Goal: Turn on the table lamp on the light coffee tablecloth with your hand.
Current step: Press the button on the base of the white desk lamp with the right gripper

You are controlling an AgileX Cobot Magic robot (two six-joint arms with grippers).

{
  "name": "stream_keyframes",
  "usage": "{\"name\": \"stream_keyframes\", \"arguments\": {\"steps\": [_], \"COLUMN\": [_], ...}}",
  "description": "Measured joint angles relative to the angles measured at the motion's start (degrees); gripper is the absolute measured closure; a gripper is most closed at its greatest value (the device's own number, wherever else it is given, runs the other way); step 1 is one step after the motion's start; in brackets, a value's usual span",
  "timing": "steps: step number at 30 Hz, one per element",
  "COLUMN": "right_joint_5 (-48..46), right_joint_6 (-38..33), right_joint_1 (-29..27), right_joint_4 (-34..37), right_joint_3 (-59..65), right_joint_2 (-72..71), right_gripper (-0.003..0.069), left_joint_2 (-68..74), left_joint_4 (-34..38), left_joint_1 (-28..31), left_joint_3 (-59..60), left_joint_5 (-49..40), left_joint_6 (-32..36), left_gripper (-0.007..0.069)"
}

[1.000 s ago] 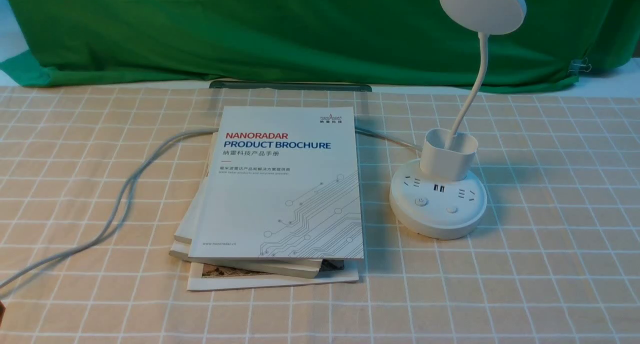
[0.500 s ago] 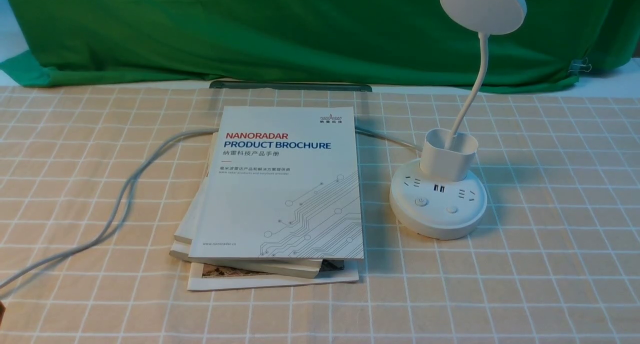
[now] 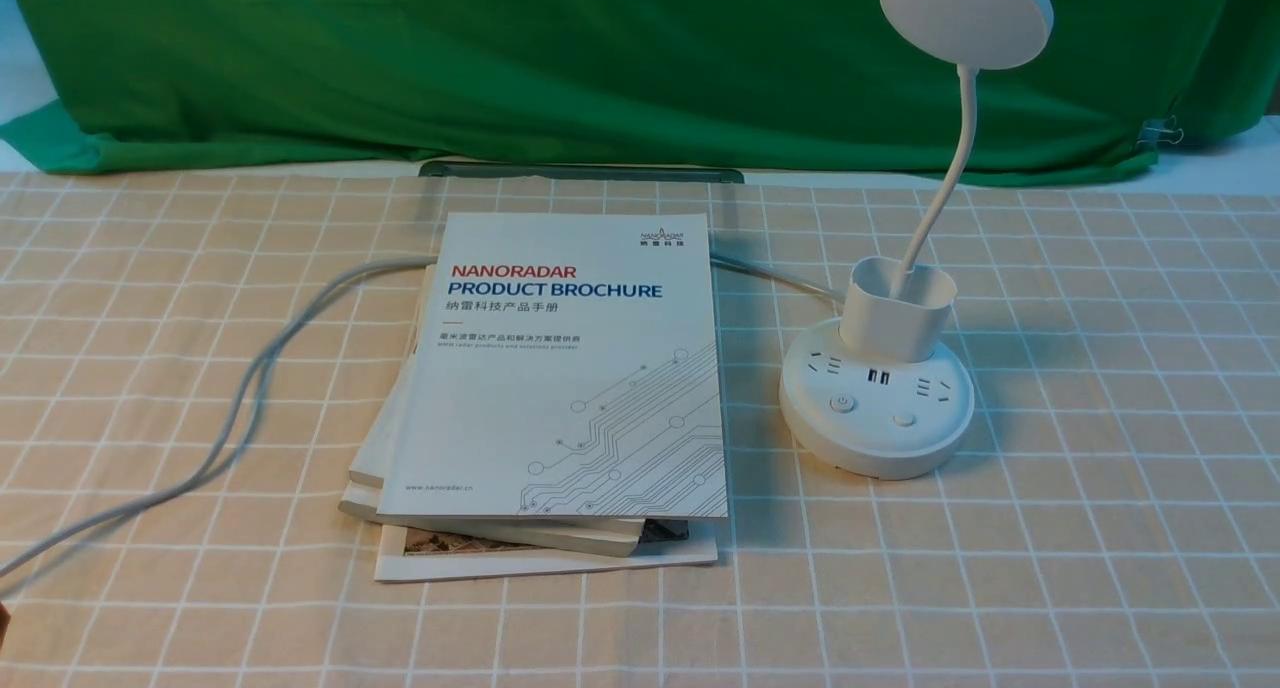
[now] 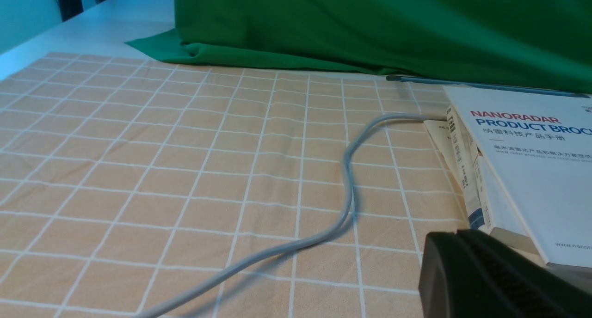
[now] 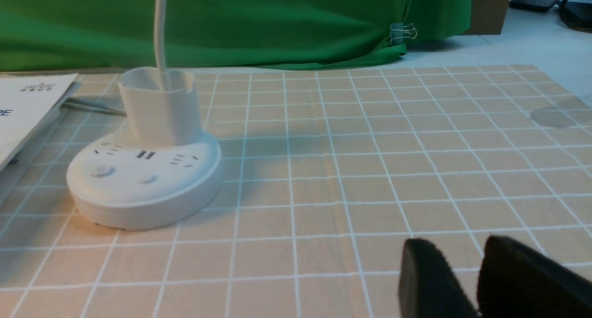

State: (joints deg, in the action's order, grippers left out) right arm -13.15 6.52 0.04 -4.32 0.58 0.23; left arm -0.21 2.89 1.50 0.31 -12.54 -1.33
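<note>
The white table lamp (image 3: 877,408) stands on the light coffee tablecloth (image 3: 1100,418), right of centre, with its disc head (image 3: 965,13) high above and no glow seen. Two buttons (image 3: 843,404) sit on the front of its round base. Neither gripper shows in the front view. In the right wrist view the lamp base (image 5: 143,179) lies well ahead and to one side of my right gripper (image 5: 460,243), which is slightly open and empty above the cloth. My left gripper (image 4: 455,237) is shut and empty, raised beside the books.
A stack of brochures (image 3: 570,368) lies left of the lamp. A grey cable (image 3: 250,388) runs from behind the stack across the cloth to the front left. A green backdrop cloth (image 3: 600,68) hangs along the back edge.
</note>
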Motion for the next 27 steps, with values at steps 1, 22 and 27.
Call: {"name": "stream_keyframes", "arguments": {"steps": [1, 22, 27], "right_joint_5": [0.0, 0.3, 0.5], "right_joint_6": [0.0, 21.7, 46.7], "right_joint_1": [0.0, 0.0, 0.0], "right_joint_4": [0.0, 8.2, 17.2], "right_joint_3": [0.0, 0.0, 0.0], "right_joint_2": [0.0, 0.0, 0.0], "right_gripper": [0.0418, 0.0418, 0.0418], "left_joint_2": [0.0, 0.0, 0.0], "left_joint_4": [0.0, 0.0, 0.0], "left_joint_1": [0.0, 0.0, 0.0], "left_joint_3": [0.0, 0.0, 0.0], "left_joint_5": [0.0, 0.0, 0.0], "left_joint_6": [0.0, 0.0, 0.0], "left_gripper": [0.0603, 0.0603, 0.0603]}}
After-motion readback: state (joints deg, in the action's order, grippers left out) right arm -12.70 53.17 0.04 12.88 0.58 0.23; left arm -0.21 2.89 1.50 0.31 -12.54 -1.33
